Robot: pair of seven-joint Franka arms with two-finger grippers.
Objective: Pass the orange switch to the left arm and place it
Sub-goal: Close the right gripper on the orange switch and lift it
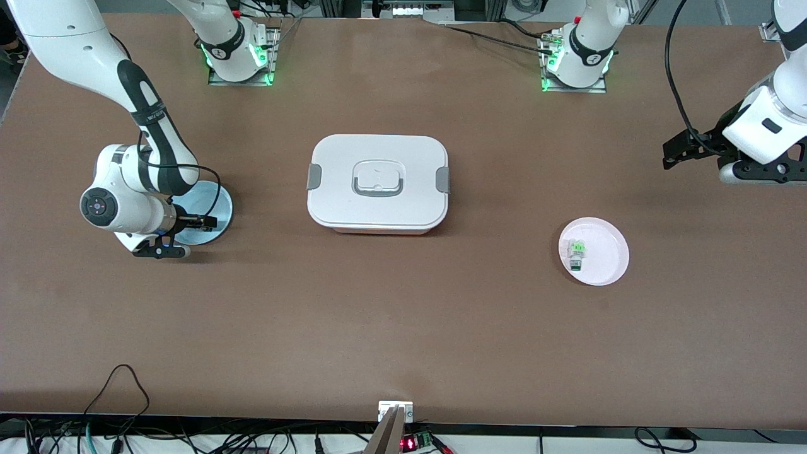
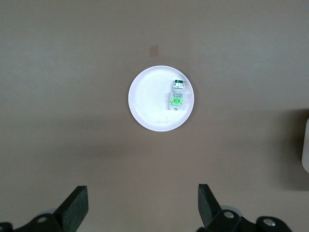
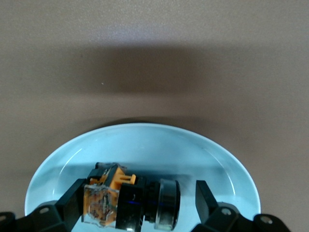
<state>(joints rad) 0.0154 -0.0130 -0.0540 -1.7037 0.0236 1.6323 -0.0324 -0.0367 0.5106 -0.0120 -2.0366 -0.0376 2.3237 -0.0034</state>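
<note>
The orange switch point(image 3: 116, 198) lies on its side in a light blue plate point(image 3: 145, 145), orange body at one end and black barrel with a silver ring at the other. My right gripper point(image 3: 140, 198) is low over that plate point(image 1: 217, 198), open, with the switch between its fingers; one finger is against the orange end and the other stands clear of the ring. In the front view my right gripper point(image 1: 202, 222) hides the switch. The white box point(image 1: 378, 183) sits mid-table, lid on. My left gripper point(image 1: 678, 151) waits, open and empty point(image 2: 143, 205), in the air at the left arm's end.
A white plate point(image 1: 605, 252) with a green-and-white component point(image 1: 576, 252) lies toward the left arm's end, nearer the front camera than the box; the left wrist view shows the plate point(image 2: 149, 101), the component point(image 2: 176, 94) and a sliver of the box point(image 2: 306, 145).
</note>
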